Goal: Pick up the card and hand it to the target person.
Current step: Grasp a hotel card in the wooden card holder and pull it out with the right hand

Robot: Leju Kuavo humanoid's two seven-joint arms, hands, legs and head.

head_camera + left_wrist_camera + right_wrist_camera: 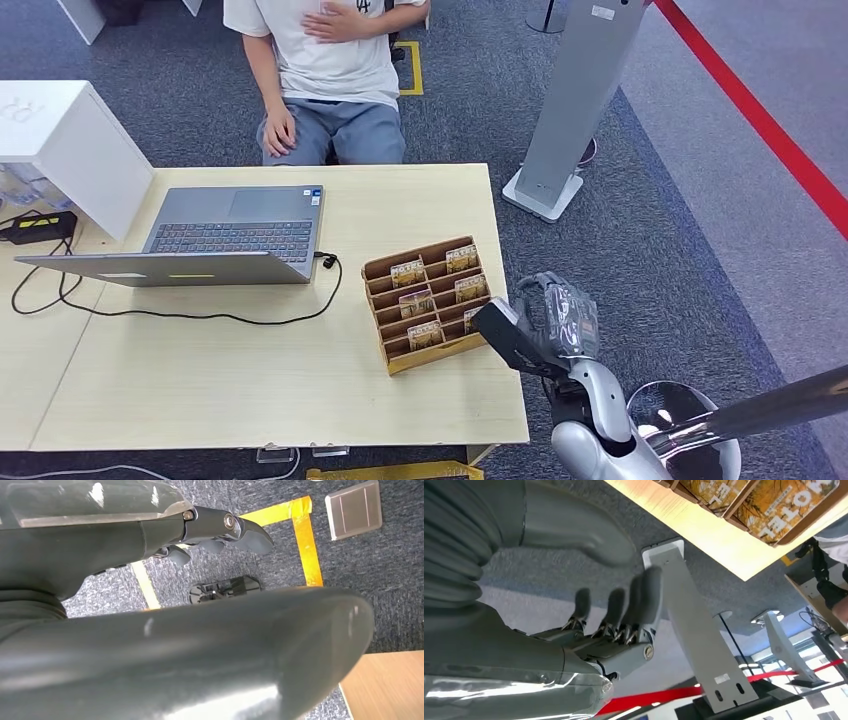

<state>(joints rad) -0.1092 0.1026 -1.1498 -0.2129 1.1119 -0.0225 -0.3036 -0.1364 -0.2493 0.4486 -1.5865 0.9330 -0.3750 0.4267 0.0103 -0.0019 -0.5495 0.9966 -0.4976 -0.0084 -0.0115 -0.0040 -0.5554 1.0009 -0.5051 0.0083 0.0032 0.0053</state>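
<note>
Still unpicked, the small gold-printed hotel cards (433, 301) stood in the slots of a brown wooden rack (378, 270) on the pale wooden desk (250, 380). Just beside its edge, the right robot hand (555, 318) hung released, fingers apart, grasping nothing; a clumsy reach could shove the rack or pinch two cards.

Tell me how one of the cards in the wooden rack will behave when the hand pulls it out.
The cards look thin and flat, so probably light and fairly stiff. They stand upright in snug slots of the rack, so one should slide out upward rather than tip. The rack itself looks light and might shift if the right hand drags on it.
</note>
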